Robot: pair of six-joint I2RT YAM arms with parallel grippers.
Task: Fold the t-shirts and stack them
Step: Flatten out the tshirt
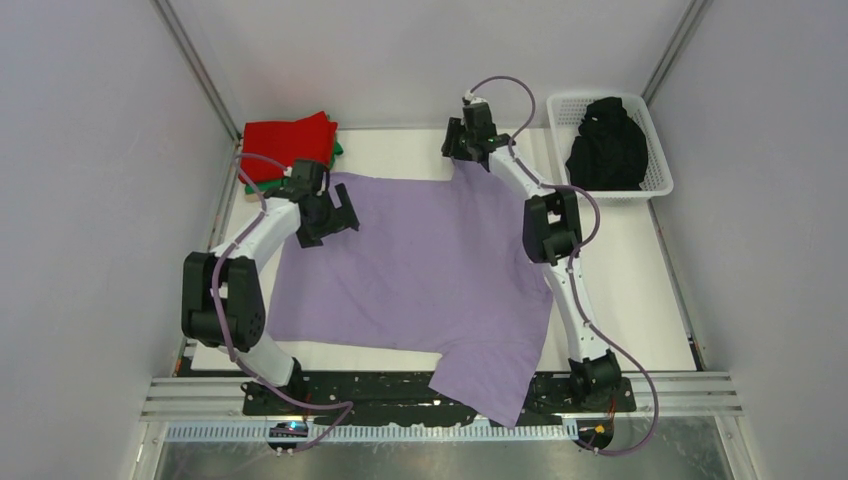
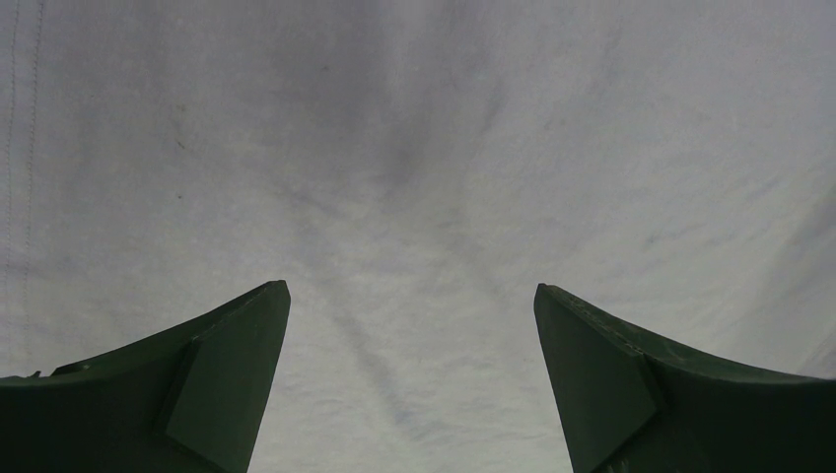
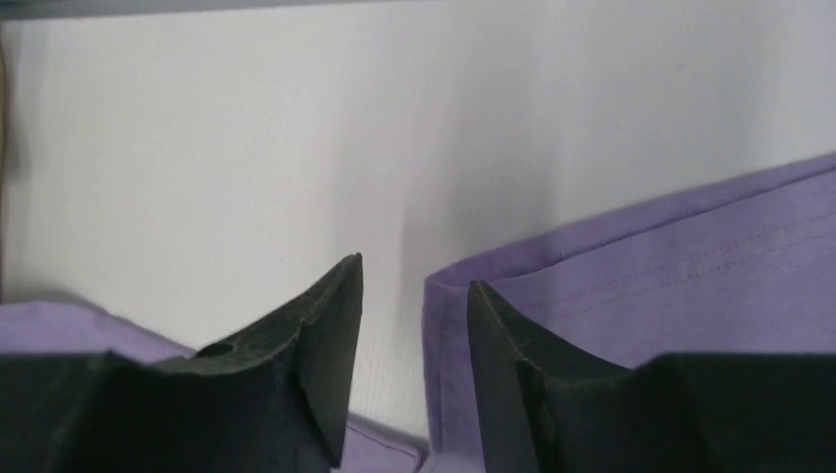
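A large lavender t-shirt [image 1: 430, 270] lies spread flat over the white table [image 1: 640, 290], and one sleeve hangs over the near edge. My left gripper [image 1: 335, 215] hovers over the shirt's upper left part. In the left wrist view its jaws [image 2: 412, 296] stand wide apart above smooth cloth [image 2: 414, 148], holding nothing. My right gripper [image 1: 467, 152] is at the shirt's far edge. In the right wrist view its jaws [image 3: 414, 271] are a little apart, and the shirt's hemmed corner [image 3: 670, 266] lies against the right finger, not pinched. A red t-shirt [image 1: 290, 140] lies folded on a green one [image 1: 338, 150] at the back left.
A white lattice basket [image 1: 660, 185] at the back right holds a crumpled black t-shirt [image 1: 607, 145]. Grey walls close in on both sides and at the back. A metal rail [image 1: 700, 395] with both arm bases runs along the near edge.
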